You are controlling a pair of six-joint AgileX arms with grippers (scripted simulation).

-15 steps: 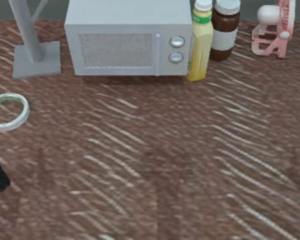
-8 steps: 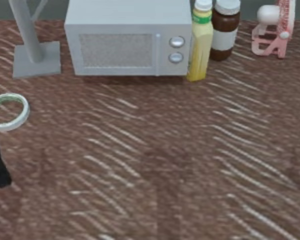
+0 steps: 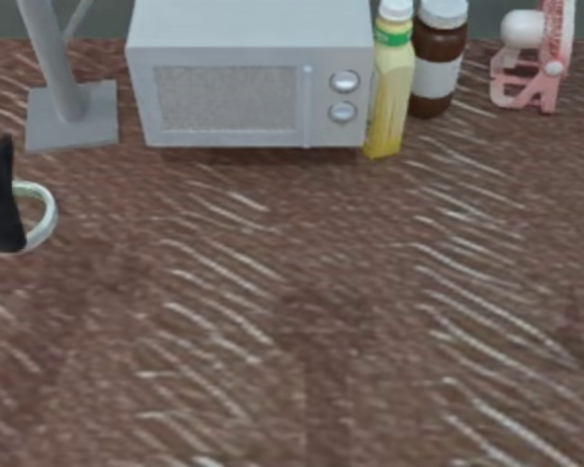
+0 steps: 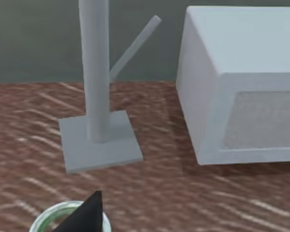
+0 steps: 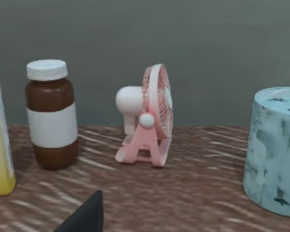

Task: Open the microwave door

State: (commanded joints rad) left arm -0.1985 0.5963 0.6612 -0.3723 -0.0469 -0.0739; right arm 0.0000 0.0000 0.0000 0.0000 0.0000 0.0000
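The left gripper (image 3: pixel 0 195), its finger state apparently unreadable here, advances from the table's left edge toward the microwave at the back, whose microwave door (image 3: pixel 224 97) remains shut.

Light-grey microwave (image 3: pixel 253 68) at table's back, mesh-windowed door (image 3: pixel 226 98) shut
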